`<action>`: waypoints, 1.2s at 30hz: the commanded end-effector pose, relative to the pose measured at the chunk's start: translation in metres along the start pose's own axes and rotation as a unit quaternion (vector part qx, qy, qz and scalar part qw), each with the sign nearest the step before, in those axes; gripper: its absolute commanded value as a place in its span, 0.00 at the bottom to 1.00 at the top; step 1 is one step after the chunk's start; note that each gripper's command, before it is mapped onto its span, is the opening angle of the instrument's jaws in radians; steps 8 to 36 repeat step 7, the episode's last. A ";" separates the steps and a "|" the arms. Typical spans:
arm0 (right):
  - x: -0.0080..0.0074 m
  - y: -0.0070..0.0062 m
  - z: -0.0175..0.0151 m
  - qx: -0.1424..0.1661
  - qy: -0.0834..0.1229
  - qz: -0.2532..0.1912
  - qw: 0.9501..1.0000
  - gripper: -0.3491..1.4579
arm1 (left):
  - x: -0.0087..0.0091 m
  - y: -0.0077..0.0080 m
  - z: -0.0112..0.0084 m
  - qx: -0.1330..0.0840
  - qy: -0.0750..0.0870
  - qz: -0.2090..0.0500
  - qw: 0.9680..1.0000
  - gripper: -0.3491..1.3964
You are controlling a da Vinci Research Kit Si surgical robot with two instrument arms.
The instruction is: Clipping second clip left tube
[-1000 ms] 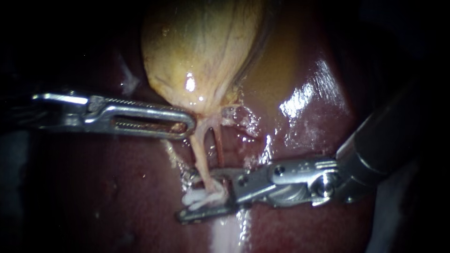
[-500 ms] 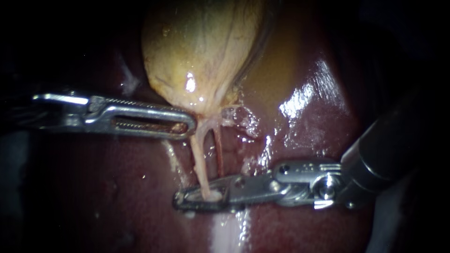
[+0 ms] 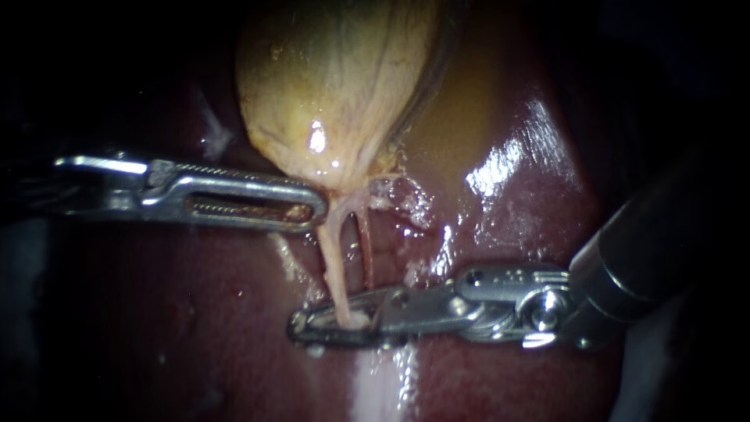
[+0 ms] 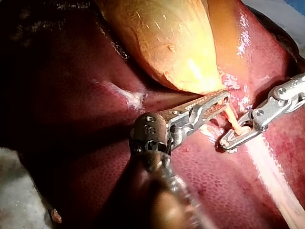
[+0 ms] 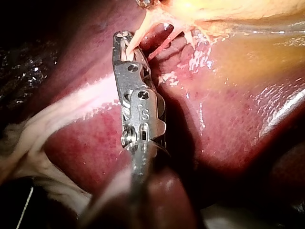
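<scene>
Both jaws of rt instrument [image 3: 314, 324] clamped on left tube [image 3: 330, 258] below gallbladder [image 3: 336, 94], right tube [image 3: 366, 258] just beside. Lt instrument [image 3: 316, 212] at gallbladder neck, hold unclear; liver [image 3: 508, 234] underneath.

left instrument [image 4: 223, 98] beside gallbladder [image 4: 167, 43], right instrument's [image 4: 227, 141] jaws clamped on tube [image 4: 231, 118]

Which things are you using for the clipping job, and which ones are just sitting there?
In the job: right instrument, jaws shut on the left tube; left instrument, beside the gallbladder.
Just there: liver; right tube.
</scene>
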 end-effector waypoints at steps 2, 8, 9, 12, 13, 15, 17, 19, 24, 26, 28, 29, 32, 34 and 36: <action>-0.0001 0.0000 0.0000 0.001 0.000 0.000 1.000 0.00 | 0.0000 -0.0001 0.0000 0.000 0.000 0.000 1.000 0.00; -0.0001 0.0002 0.0000 0.002 0.000 0.000 1.000 0.00 | 0.0000 -0.0001 0.0001 0.000 0.000 0.000 1.000 0.00; -0.0001 0.0002 0.0000 0.002 0.000 0.000 1.000 0.00 | 0.0000 -0.0001 0.0001 0.000 0.000 0.000 1.000 0.00; -0.0001 0.0002 0.0000 0.002 0.000 0.000 1.000 0.00 | 0.0000 -0.0001 0.0001 0.000 0.000 0.000 1.000 0.00; -0.0001 0.0002 0.0000 0.002 0.000 0.000 1.000 0.00 | 0.0000 -0.0001 0.0001 0.000 0.000 0.000 1.000 0.00; -0.0001 0.0002 0.0000 0.002 0.000 0.000 1.000 0.00 | 0.0000 -0.0001 0.0001 0.000 0.000 0.000 1.000 0.00; -0.0001 0.0002 0.0000 0.002 0.000 0.000 1.000 0.00 | 0.0000 -0.0001 0.0001 0.000 0.000 0.000 1.000 0.00; -0.0001 0.0002 0.0000 0.002 0.000 0.000 1.000 0.00 | 0.0000 -0.0001 0.0001 0.000 0.000 0.000 1.000 0.00; -0.0001 0.0002 0.0000 0.002 0.000 0.000 1.000 0.00 | 0.0000 -0.0001 0.0001 0.000 0.000 0.000 1.000 0.00; -0.0001 0.0002 0.0000 0.002 0.000 0.000 1.000 0.00 | 0.0000 -0.0001 0.0001 0.000 0.000 0.000 1.000 0.00; -0.0001 0.0002 0.0000 0.002 0.000 0.000 1.000 0.00 | 0.0000 -0.0001 0.0001 0.000 0.000 0.000 1.000 0.00; -0.0001 0.0002 0.0000 0.002 0.000 0.000 1.000 0.00 | 0.0000 -0.0001 0.0001 0.000 0.000 0.000 1.000 0.00; -0.0001 0.0002 0.0000 0.002 0.000 0.000 1.000 0.00 | 0.0000 -0.0001 0.0001 0.000 0.000 0.000 1.000 0.00; -0.0001 0.0002 0.0000 0.002 0.000 0.000 1.000 0.00 | 0.0000 -0.0001 0.0001 0.000 0.000 0.000 1.000 0.00; -0.0001 0.0002 0.0000 0.002 0.000 0.000 1.000 0.00 | 0.0000 -0.0001 0.0001 0.000 0.000 0.000 1.000 0.00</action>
